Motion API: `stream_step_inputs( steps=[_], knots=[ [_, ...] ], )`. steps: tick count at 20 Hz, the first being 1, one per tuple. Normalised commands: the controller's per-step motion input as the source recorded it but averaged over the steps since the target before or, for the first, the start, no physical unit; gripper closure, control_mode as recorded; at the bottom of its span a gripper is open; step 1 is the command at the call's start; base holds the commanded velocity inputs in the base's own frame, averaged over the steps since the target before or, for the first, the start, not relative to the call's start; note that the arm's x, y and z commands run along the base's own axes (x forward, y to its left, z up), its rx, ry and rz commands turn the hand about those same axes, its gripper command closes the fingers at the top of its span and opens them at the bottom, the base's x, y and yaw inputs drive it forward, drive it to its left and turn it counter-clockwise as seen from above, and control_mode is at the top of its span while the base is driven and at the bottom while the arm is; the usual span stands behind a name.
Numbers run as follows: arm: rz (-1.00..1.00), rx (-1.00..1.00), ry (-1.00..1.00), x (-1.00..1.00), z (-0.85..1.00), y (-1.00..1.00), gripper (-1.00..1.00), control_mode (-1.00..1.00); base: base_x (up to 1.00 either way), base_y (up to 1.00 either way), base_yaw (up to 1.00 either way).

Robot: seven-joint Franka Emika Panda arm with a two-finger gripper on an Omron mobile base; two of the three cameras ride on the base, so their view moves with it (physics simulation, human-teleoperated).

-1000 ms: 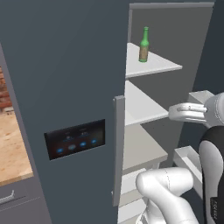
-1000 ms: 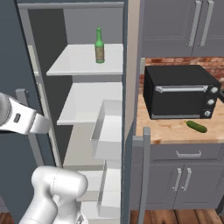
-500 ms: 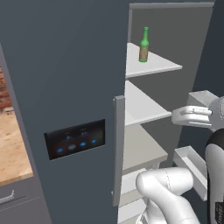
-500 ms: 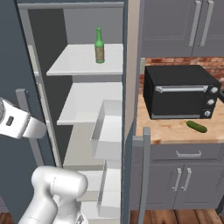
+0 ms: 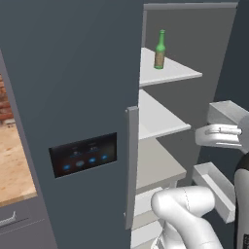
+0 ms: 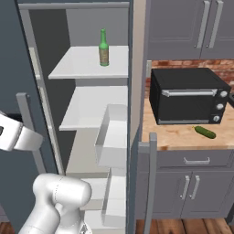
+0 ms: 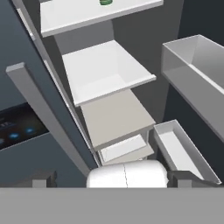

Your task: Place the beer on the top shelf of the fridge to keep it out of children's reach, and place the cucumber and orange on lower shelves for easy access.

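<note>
The beer (image 5: 159, 49) (image 6: 104, 48) stands upright on the top shelf (image 5: 170, 73) (image 6: 82, 64) of the open fridge (image 5: 73, 73); its base shows at the top edge of the hand view (image 7: 105, 1). My gripper (image 7: 114, 179) is open and empty, well below and in front of the beer, looking at the lower shelves (image 7: 105, 72). The cucumber (image 6: 205, 132) lies on the wooden counter right of the fridge, in front of the oven. The orange is out of view.
A black countertop oven (image 6: 189, 96) sits on the counter (image 6: 173, 137) beside the fridge. Grey door bins (image 7: 197, 74) (image 6: 112, 137) line the open right door. The left door with its bar handle (image 5: 131, 165) and blue-lit panel (image 5: 82, 155) stands close on the left.
The arm has sunk a little and drawn slightly back from the shelves. The beer and cucumber have not moved, and the gripper stays open.
</note>
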Motion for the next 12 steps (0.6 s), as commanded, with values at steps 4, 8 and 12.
stream_step_inputs(
  steps=[4,8,12],
  knots=[
    [0.00,0.00,0.00,0.00,0.00,0.00,-1.00,1.00,0.00,-0.43,0.00],
    [0.00,0.00,0.00,0.00,0.00,0.00,-1.00,1.00,-0.04,-0.55,0.00],
    [0.00,0.00,0.00,0.00,0.00,0.00,-1.00,1.00,-0.48,-0.27,0.00]
  ],
)
